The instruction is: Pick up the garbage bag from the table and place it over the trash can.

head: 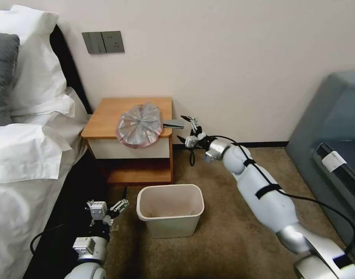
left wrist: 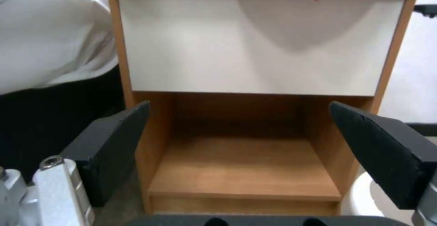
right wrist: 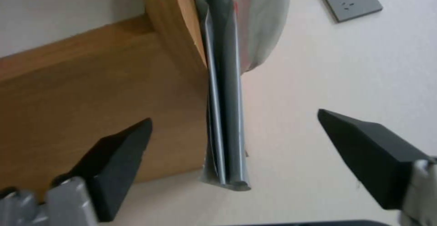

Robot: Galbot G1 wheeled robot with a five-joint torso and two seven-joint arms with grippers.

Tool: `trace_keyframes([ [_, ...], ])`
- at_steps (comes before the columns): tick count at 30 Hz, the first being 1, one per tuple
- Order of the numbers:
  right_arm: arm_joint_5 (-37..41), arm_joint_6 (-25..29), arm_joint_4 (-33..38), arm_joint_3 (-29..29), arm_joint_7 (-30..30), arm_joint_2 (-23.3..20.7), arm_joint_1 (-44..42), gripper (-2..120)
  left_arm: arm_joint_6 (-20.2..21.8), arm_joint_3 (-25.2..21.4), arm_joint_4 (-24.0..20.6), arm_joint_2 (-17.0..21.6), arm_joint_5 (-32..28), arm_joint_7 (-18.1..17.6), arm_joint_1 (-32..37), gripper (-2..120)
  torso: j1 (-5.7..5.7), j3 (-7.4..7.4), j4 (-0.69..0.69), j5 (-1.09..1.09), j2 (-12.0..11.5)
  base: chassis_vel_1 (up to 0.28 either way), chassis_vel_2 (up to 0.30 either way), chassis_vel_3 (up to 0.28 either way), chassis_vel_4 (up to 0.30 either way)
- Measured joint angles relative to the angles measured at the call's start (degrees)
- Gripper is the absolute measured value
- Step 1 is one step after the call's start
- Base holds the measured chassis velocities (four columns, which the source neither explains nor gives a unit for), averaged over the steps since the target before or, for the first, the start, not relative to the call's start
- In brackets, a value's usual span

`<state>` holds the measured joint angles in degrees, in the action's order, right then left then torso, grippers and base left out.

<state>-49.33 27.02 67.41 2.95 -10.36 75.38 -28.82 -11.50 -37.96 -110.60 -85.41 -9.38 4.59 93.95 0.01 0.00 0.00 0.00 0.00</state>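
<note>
Right wrist view alone shows the right hand (right wrist: 232, 144) gaping wide around the garbage bag (right wrist: 225, 82)'s folded tail; trash can (head: 170, 209) holds nothing; left hand (head: 107, 207) open.

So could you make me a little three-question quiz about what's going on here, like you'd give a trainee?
1. True or false: the bag is already over the bin.
2. Which end effector is up beside the table, lined up with the bag's folded grey tab: A) left, B) right?
3. Fill in: the bin stands on the carpet in front of the ____.

Key:
1. False; the bag lies on the table, hanging over its front edge.
2. B; the right end effector is open with the tab between its fingers, not yet gripped. The left end effector is open, low beside the bin.
3. table.
</note>
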Motion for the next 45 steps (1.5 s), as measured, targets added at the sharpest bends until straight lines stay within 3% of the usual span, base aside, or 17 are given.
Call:
trace_keyframes([
  [9, -0.34, 0.29, -0.59, -0.14, -0.45, 0.02, 0.08, 57, -0.09, -0.23, 0.12, 0.02, -0.14, -0.85, 0.05, 98, 0.0, 0.0, -0.01, 0.0, 0.0, 0.0, 0.0, 0.0, 0.0],
  [11, -0.34, 0.29, -0.59, -0.14, -0.45, 0.02, 0.08, 57, -0.09, -0.23, 0.12, 0.02, -0.14, -0.85, 0.05, 98, 0.0, 0.0, -0.01, 0.0, 0.0, 0.0, 0.0, 0.0, 0.0],
  [12, 0.05, 0.18, -0.19, -0.14, -0.69, -0.25, 0.06, 45, -0.09, -0.14, -0.04, -0.11, -0.15, -0.9, 0.06, 98, 0.0, 0.0, 0.0, 0.0, 0.0, 0.0, 0.0, 0.0, 0.0],
  [18, 0.56, -0.14, 0.14, -0.14, -0.83, -0.35, -0.12, 31, -0.09, -0.03, -0.06, -0.27, -0.15, -0.98, 0.12, 98, 0.0, 0.0, 0.0, 0.0, 0.0, 0.0, 0.0, 0.0, 0.0],
  [20, 0.61, -0.2, 0.19, -0.06, -0.87, -0.24, -0.24, 18, -0.08, -0.04, -0.16, -0.3, -0.15, -1.07, 0.27, 98, 0.0, 0.0, 0.0, 0.0, 0.0, 0.0, 0.0, 0.0, 0.0],
  [24, 0.8, -0.22, 0.41, -0.03, -0.87, -0.37, -0.34, 4, -0.08, -0.18, -0.19, -0.28, -0.15, -1.24, 0.31, 98, -0.01, 0.0, 0.0, 0.0, 0.0, 0.0, 0.0, 0.0, 0.0],
  [33, 2.09, -0.93, 1.91, -0.09, -1.25, -0.78, -0.42, 0, -0.05, -0.26, -0.18, -0.29, -0.2, -1.54, 0.31, 98, -0.01, 0.0, 0.0, 0.0, 0.0, 0.0, 0.0, 0.0, 0.0],
  [35, 3.78, -1.98, 4.88, -0.19, -1.59, -1.72, -1.6, 0, -0.02, -0.51, -0.37, -0.33, -0.37, -1.73, 0.38, 98, 0.0, 0.0, 0.01, 0.0, 0.0, 0.0, 0.0, 0.0, 0.0],
  [38, 6.91, -3.55, 7.41, -0.37, -2.09, -2.76, -3.19, 0, -0.02, -0.84, -0.7, -0.34, -0.66, -1.78, 0.49, 98, 0.0, 0.0, 0.01, 0.01, 0.0, 0.0, 0.0, 0.0, 0.0],
  [43, 20.12, -11.96, 15.27, -2.94, -2.23, -6.18, -8.6, 0, 0.57, -1.55, -2.71, -0.56, -1.87, -1.84, 0.71, 98, 0.0, -0.01, 0.0, -0.02, 0.0, 0.0, 0.0, 0.0, 0.0],
  [45, 22.06, -13.46, 17.42, -3.01, -2.14, -6.64, -10.55, 0, 0.93, -1.7, -3.51, -0.59, -2.31, -1.84, 0.77, 98, -0.01, 0.0, 0.0, 0.0, 0.0, 0.0, 0.0, 0.0, 0.0],
])
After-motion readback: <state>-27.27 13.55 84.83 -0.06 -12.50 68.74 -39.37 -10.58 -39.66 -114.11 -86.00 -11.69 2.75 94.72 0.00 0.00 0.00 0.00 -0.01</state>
